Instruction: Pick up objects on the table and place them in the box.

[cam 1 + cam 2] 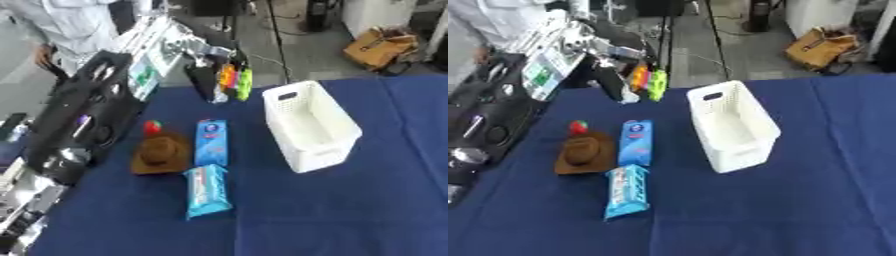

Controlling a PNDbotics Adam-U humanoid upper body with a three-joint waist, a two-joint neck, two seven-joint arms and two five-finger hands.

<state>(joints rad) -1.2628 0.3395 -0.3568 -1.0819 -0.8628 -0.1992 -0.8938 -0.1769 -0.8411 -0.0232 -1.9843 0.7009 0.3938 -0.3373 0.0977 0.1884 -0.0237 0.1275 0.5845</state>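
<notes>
The left hand (206, 82) hangs at the table's far edge holding a bright orange and green item (234, 80), fingers too blurred to tell apart, so a blind reach toward the white box (311, 125) may clip its near rim and shove it.

One box (311, 125), two blue packets (211, 142) (207, 191)

Box (311, 125) right of packets (210, 165), hat (161, 154).
</notes>
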